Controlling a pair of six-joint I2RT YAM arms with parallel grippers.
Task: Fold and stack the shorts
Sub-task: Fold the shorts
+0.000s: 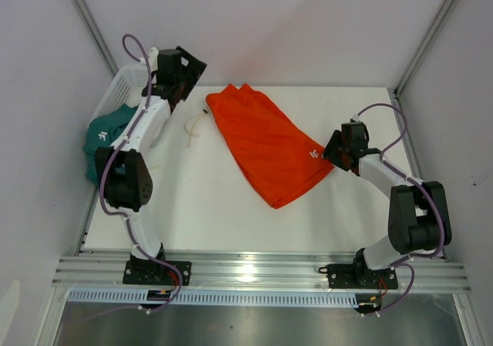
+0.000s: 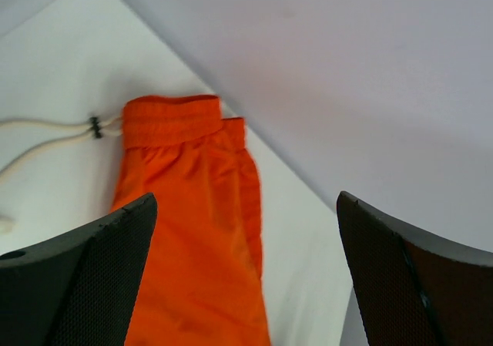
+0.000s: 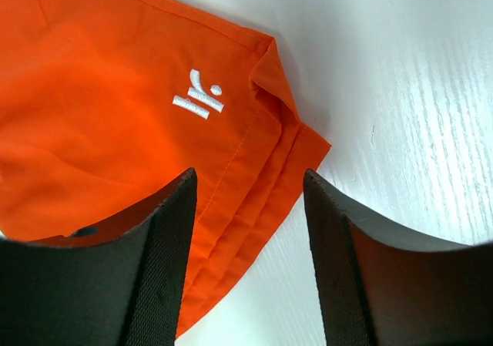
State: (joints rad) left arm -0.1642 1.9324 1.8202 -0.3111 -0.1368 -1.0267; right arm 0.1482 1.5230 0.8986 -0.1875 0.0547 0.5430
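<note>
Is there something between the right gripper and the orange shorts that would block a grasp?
Nothing visible does. The right gripper hangs with its jaws apart directly over the hem corner of the orange shorts, and only bare white table lies beside that corner.

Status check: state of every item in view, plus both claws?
orange shorts: folded lengthwise, flat on the table, not held.
drawstring: loose, trailing from the waistband.
basket: at the far left corner, teal fabric at its rim.
teal shorts: unfolded, bunched against the basket.
left claw: open, empty, above the waistband end.
right claw: open, empty, above the hem corner.
</note>
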